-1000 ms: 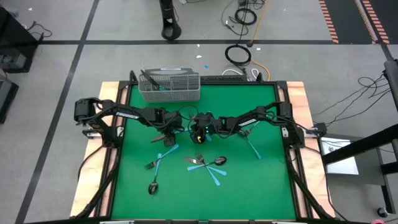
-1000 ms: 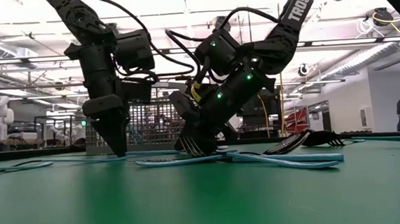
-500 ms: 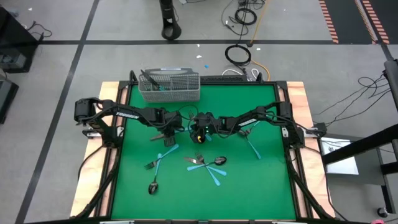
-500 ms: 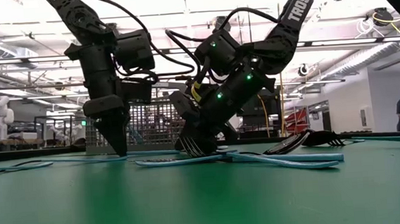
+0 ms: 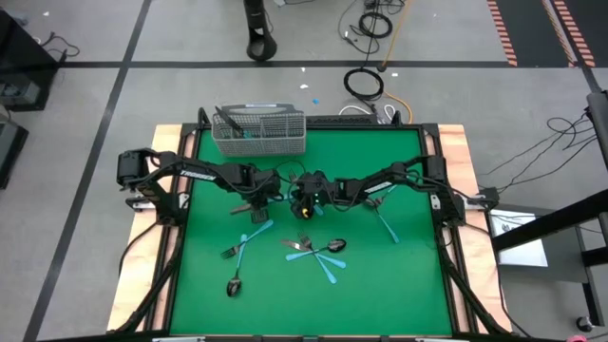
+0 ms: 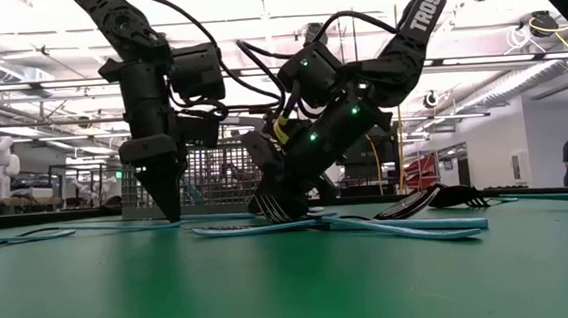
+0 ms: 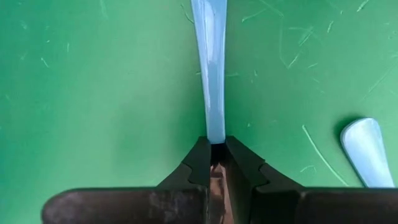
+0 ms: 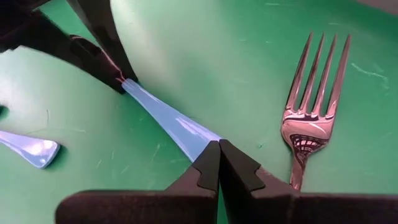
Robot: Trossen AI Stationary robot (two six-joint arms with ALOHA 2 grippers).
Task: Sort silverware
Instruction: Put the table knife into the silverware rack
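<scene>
A piece of silverware with a light blue handle [image 8: 168, 121] lies on the green table between my two grippers. My left gripper [image 7: 215, 149] points down and is shut on it where the handle meets the metal. My right gripper [image 8: 219, 158] slants down from the table's right, shut, with its tips at the handle's other end; the head of the piece is at my left gripper. A metal fork [image 8: 311, 106] lies flat beside the right fingers. More silverware is scattered nearer the front edge: a crossed cluster [image 5: 313, 249], a blue-handled fork [image 5: 237, 247] and a dark spoon [image 5: 233, 285]. My left gripper pinches the head end of the blue handle [image 7: 215, 134] between its two fingers, from above, pointing down, in line with the handle. The rest of the handle runs on over the table toward my right gripper. My right gripper's shut fingertips [image 8: 208, 162] meet the handle's other end [image 8: 199, 140], slanting down from the table's right. Whether they press on it or pinch it I cannot tell; the fingers hide the spot.
A grey wire-mesh basket [image 5: 258, 131] stands at the table's far edge, left of middle. More silverware [image 5: 385, 214] lies to the right of my right gripper. Another blue handle end [image 7: 367, 158] lies close by. Raised wooden borders [image 5: 456, 152] frame the mat.
</scene>
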